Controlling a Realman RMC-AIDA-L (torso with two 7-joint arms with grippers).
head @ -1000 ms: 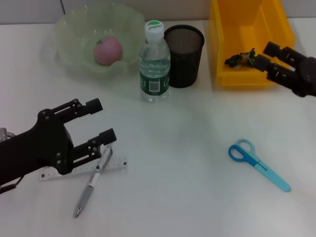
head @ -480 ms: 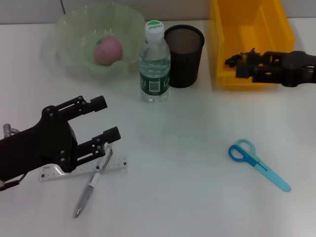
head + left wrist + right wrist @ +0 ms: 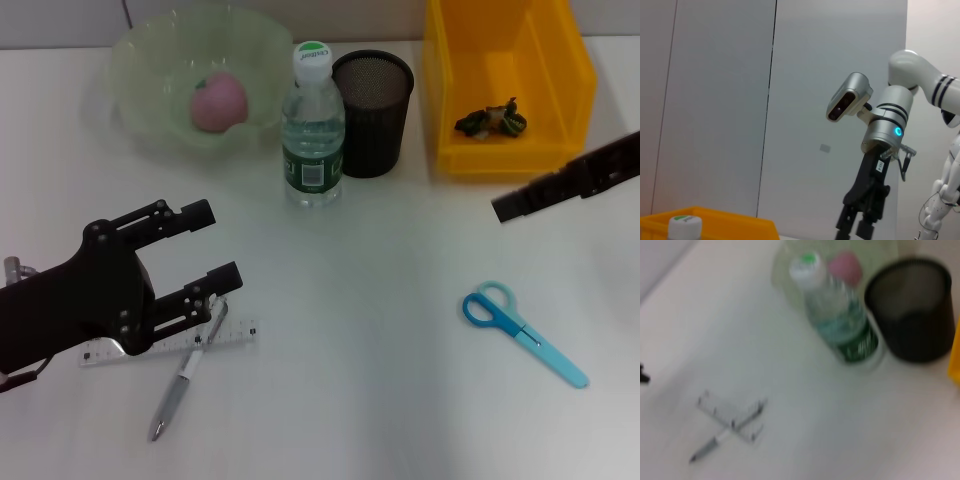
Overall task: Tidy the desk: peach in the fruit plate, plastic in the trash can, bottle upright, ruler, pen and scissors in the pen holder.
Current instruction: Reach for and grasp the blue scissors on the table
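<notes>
Peach (image 3: 219, 101): in the plate (image 3: 150, 60), far left of the desk (image 3: 380, 380).
Bottle (image 3: 313, 130): upright, white cap on, between plate and holder (image 3: 372, 112), close beside the holder.
Plastic (image 3: 490, 121): crumpled dark scrap on the floor of the can (image 3: 560, 60), far right.
Ruler (image 3: 225, 335): flat on the desk near left; the pen (image 3: 180, 385) lies across it, tip toward the near edge.
Scissors (image 3: 522, 330): flat on the near right, blades covered, well apart from everything else.
Left gripper (image 3: 205, 245): fingers spread wide, empty, hovering over the ruler and pen; it hides part of the ruler's left end.
Right gripper (image 3: 510, 206): empty, in front of the can, above the desk beyond the scissors; its fingers are parted.
Change: a half second ago the right gripper was at the can's front wall beside the plastic; it is now drawn back clear of the can. Left gripper almost unmoved.
</notes>
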